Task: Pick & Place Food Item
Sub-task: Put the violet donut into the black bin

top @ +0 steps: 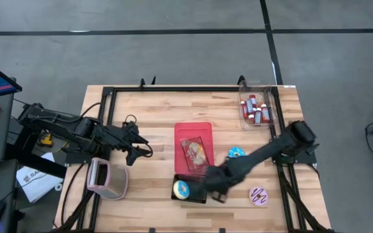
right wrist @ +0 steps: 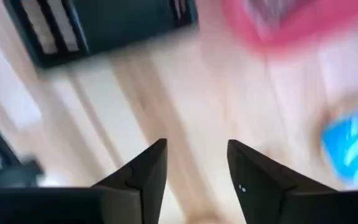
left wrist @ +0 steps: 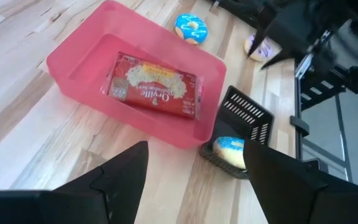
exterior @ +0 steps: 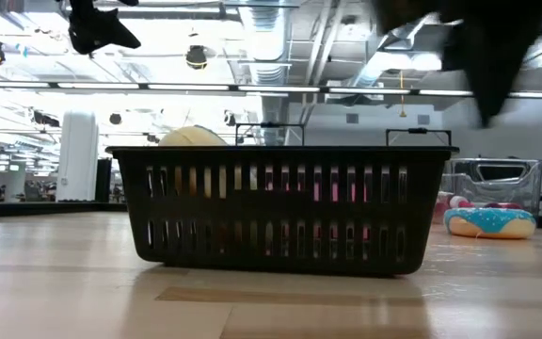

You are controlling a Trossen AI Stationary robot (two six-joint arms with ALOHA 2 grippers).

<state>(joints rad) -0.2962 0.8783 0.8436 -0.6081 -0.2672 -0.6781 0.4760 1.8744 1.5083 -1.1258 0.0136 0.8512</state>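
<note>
A black slatted basket (top: 190,188) stands near the table's front edge with a blue-iced donut (left wrist: 230,149) lying in it. Behind it, a pink bin (top: 193,145) holds a red popcorn packet (left wrist: 154,87). A second blue donut (top: 236,153) and a pink-iced donut (top: 259,195) lie on the bare wood. My right gripper (right wrist: 194,146) hangs open, pointing down, just right of the basket (right wrist: 104,25), above bare wood with nothing between its fingers. Over the table's left part, my left gripper (left wrist: 196,147) waits open, raised above the table.
A clear box of small bottles (top: 256,109) sits at the far right corner. A pink and white appliance (top: 107,178) stands at the front left. A black frame (top: 193,89) runs around the table edges. Bare wood lies between the bin and the left arm.
</note>
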